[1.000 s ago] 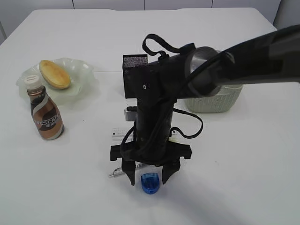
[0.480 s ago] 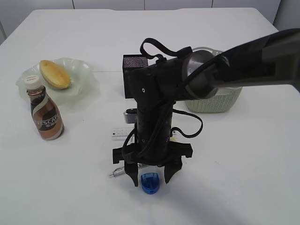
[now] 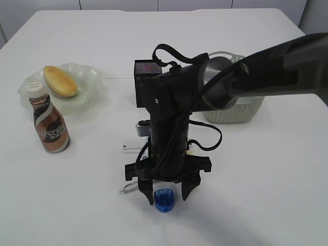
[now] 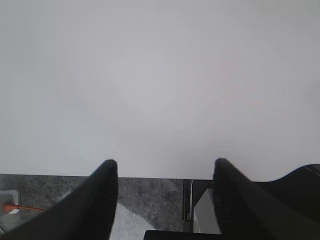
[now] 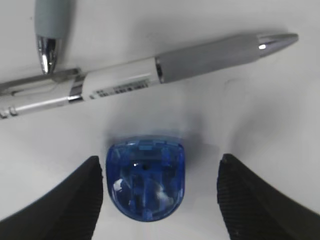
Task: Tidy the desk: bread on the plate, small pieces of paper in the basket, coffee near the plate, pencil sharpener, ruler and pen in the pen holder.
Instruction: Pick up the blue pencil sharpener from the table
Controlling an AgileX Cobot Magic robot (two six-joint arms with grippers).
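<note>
Right claw [image 3: 166, 193] open, straddling blue pencil sharpener [image 5: 146, 177] on tabletop [image 3: 266, 195], no contact. Pen [image 5: 150, 72] lying just at 12 o'clock of sharpener. Risk: off-centre closing squirts smooth rounded shell sideways; deep descent snags pen.

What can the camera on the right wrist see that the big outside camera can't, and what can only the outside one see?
Only the right wrist view shows the pens up close: most of one white-and-grey pen and the tip of a second pen crossing it. Only the exterior view shows the bread on the plate, the coffee, the pen holder, the basket and the ruler. Both show the blue pencil sharpener on the desk, sitting between the open fingers of the right gripper.
</note>
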